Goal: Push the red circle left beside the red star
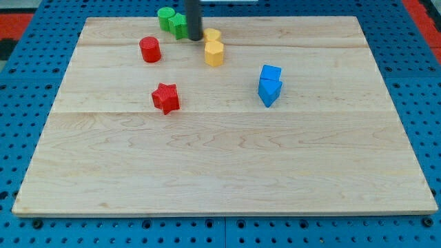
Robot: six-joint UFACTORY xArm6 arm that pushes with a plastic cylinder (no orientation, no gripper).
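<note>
The red circle (pixel 150 49) stands on the wooden board near the view's top left. The red star (pixel 166 98) lies below it and slightly to the right, a clear gap apart. My tip (pixel 196 38) is at the view's top, to the right of the red circle, between the green blocks and the yellow blocks. It touches neither red block.
Two green blocks (pixel 172 22) sit at the top edge, just left of the rod. Two yellow blocks (pixel 214 49) sit just right of and below the tip. Two blue blocks (pixel 270 84) lie right of centre. The wooden board (pixel 227 165) rests on a blue perforated base.
</note>
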